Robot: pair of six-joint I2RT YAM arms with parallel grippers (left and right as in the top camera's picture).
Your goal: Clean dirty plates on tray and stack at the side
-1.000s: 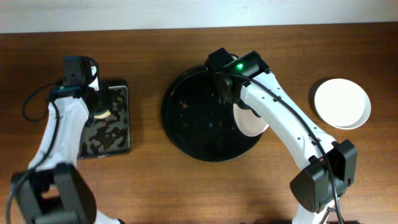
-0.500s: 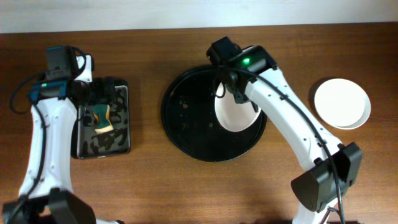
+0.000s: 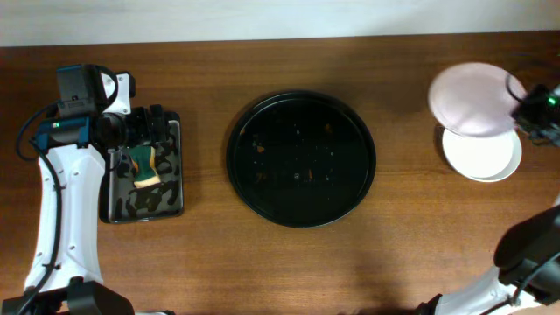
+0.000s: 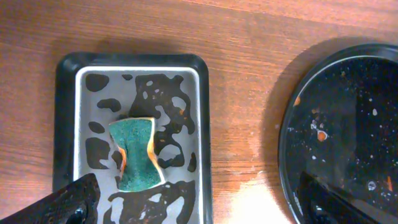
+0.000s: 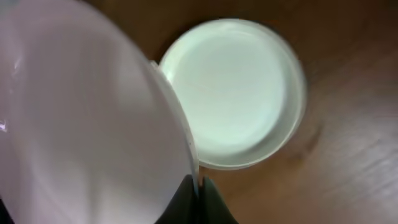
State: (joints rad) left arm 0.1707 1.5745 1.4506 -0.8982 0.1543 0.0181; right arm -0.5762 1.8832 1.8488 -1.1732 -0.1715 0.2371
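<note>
The brown wooden surface (image 3: 210,262) meets a pale wall (image 3: 262,17). Well right of the large round glossy black tray (image 3: 302,206), the right pincer (image 5: 198,198) clamps a tilted round white plate (image 3: 468,96) by its rim, over a second white plate (image 3: 483,157). The left pincer (image 4: 199,205) gapes wide with nothing in it, above a green sponge (image 4: 138,154).

We see a green sponge (image 4: 137,154), pinched at its waist, with a yellow edge, lying inside a rectangular black-rimmed grey sponge tray (image 4: 130,60) blotched with dark patches, on a wooden table (image 3: 262,262).

brown wood-grain table (image 3: 201,262), pale wall (image 3: 262,17) along its far edge
</note>
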